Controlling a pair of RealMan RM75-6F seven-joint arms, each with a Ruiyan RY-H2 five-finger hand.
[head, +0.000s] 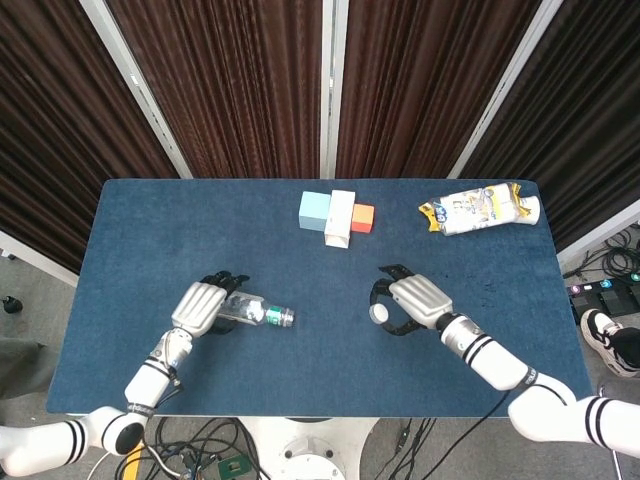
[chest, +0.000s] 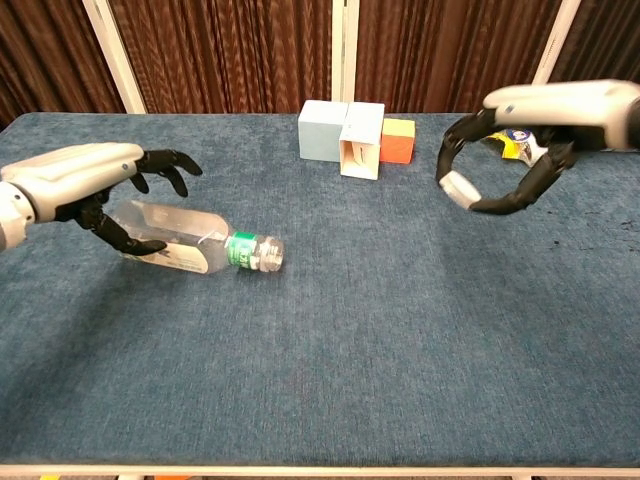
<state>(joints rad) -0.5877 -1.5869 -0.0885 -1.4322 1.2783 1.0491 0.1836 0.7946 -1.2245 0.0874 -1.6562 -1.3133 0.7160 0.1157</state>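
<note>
The clear plastic bottle (chest: 195, 249) is laid on its side on the blue table (chest: 400, 330), its open, green-banded neck (chest: 250, 252) pointed away from the left hand (chest: 85, 180). The hand is arched over the bottle's base end; its upper fingers (chest: 170, 165) are spread and lifted clear of the plastic, while the thumb is seen against the bottle's near side. From the head view the left hand (head: 197, 308) is draped over the bottle (head: 250, 312), fingers loosened. Whether any real grip is kept cannot be told; the bottle's weight is borne by the table.

To the right of the bottle, well apart from it, the white bottle cap (chest: 459, 189) is pinched in the right hand (chest: 520, 150), held above the cloth between the thumb and a curled fingertip (chest: 490, 207), the remaining fingers bent round in a loose ring. In the head view the cap (head: 380, 313) is shown at the fingertips of the right hand (head: 412, 303).

Beyond the bottle, at the table's far edge, a light blue box (chest: 320, 130), a white carton (chest: 361, 140) and an orange block (chest: 398, 141) are set touching in a row. A snack bag (head: 478, 210) is lying at the far right corner, well apart from the bottle.
</note>
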